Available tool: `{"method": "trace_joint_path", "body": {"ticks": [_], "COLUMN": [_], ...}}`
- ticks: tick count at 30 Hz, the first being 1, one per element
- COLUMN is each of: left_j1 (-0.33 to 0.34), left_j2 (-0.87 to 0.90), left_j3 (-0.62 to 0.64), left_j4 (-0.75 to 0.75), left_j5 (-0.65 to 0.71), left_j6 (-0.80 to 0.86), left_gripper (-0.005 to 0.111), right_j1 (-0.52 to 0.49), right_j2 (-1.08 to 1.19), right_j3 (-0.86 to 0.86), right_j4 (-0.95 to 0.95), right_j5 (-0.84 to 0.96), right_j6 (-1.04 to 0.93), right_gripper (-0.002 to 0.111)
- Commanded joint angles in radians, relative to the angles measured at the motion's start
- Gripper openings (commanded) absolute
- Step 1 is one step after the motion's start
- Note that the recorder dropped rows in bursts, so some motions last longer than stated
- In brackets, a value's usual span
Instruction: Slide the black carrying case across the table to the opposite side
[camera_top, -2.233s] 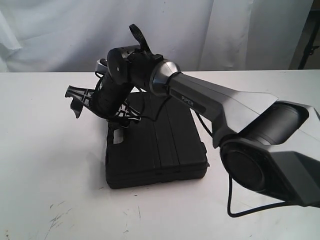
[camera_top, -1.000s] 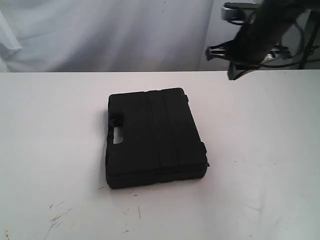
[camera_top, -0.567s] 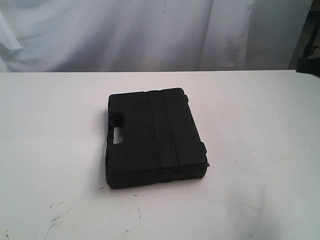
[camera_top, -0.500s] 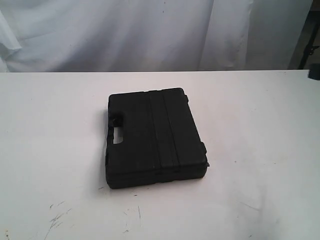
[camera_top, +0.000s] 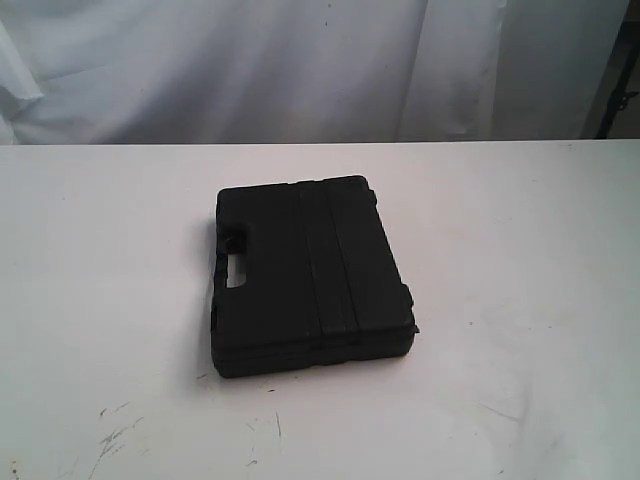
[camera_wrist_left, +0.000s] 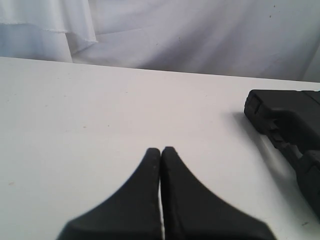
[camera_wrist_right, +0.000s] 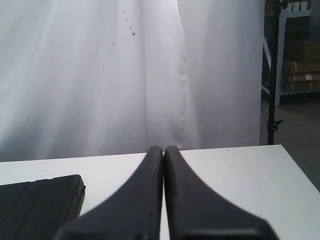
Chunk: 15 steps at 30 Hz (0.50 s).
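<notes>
Find the black carrying case (camera_top: 310, 275) lying flat near the middle of the white table (camera_top: 100, 250), lid up, with the handle cut-out (camera_top: 238, 270) on its 9 o'clock edge and a small latch nub (camera_top: 407, 295) near its 4 o'clock corner. Going by the moulded, ribbed shell: stiff hard plastic, probably fairly light unless filled, unlikely to dent or crack. Expect easy sliding on the smooth top, but also a swivel if pushed off-centre. Best to press low against the middle of a long side wall, at 3 or 9 o'clock. Hooking the handle slot is possible too, though more apt to twist the case. No need to lift.

Look for an arm over the case in the exterior view and find none. Note the left pincer (camera_wrist_left: 161, 152), fingers pressed together on nothing, held low and nearly level over bare table, with the case (camera_wrist_left: 290, 120) in sight but well apart from the tips. Note the right pincer (camera_wrist_right: 163, 150), likewise closed and empty, aimed towards the white curtain (camera_wrist_right: 100, 75), with a corner of the case (camera_wrist_right: 35, 205) visible and untouched.
</notes>
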Motion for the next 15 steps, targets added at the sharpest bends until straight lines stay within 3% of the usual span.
{"method": "trace_joint_path", "body": {"ticks": [1,9,15], "left_j1": [-0.002,-0.002,-0.002], "left_j2": [-0.005,-0.005,-0.005], "left_j3": [0.004,0.004,0.004], "left_j4": [0.0,0.008,0.008], "left_j5": [-0.01,-0.01,-0.012], "left_j6": [-0.006,-0.004,-0.004], "left_gripper": [0.0,0.0,0.0], "right_j1": [-0.01,-0.01,-0.01], "right_j2": [-0.105,-0.159,-0.159], "right_j3": [0.055,0.062,0.101], "right_j4": [-0.011,0.042,0.042], "right_j5": [0.015,0.216,0.168], "right_j6": [-0.007,0.034,0.034], "right_gripper": [0.0,0.0,0.0]}}
